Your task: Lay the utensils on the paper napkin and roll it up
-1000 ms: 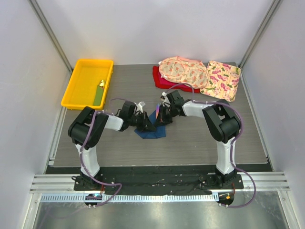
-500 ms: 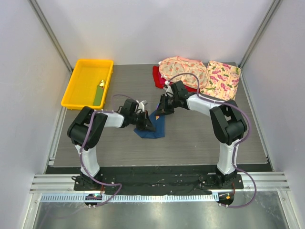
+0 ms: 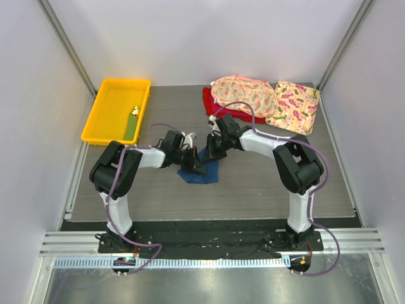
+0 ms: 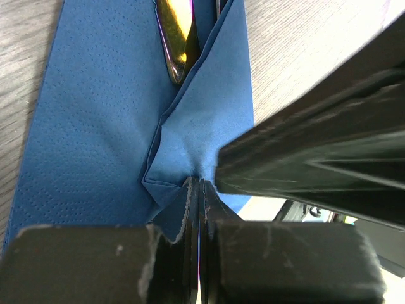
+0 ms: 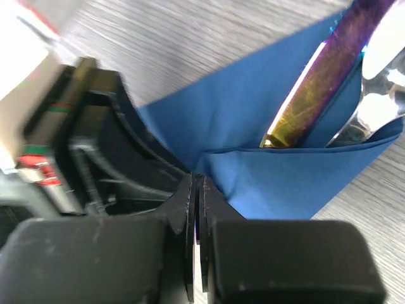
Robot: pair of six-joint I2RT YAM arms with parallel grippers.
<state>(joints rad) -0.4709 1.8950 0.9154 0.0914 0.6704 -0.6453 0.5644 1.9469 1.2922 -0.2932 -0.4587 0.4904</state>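
Roughly halfway, by the look of it. The paper napkin (image 3: pixel 204 174) lies on the table (image 3: pixel 266 183) between your two grippers, and one flap of it is already folded over. The utensils (image 4: pixel 177 31) are tucked into that fold, so the placing step looks done. From the right wrist you see an iridescent purple-gold handle and a bright metal piece poking out just ahead of the fingertips. How many pieces are inside, you cannot tell.

Your left gripper (image 4: pixel 199 187) has its jaws pressed together on a crease of the napkin right at its tips. Your right gripper (image 5: pixel 196 180) is likewise closed, and it seems to nip the corner of the folded flap. What remains is the rolling itself: the sheet is only folded once, not wound round the cutlery, and most of it lies flat.

For room, bare table stretches on the near side of both grippers and out beyond the right one. Past your right gripper, farther from you, sit the floral cloths (image 3: pixel 243 95) and the red cloth (image 3: pixel 212 107), near enough to mind if you roll that way. The yellow tray (image 3: pixel 101 120) stands well apart, out past your left gripper. Your two grippers sit very near each other over the napkin, so the tight spot is between them, not at the table's edges.
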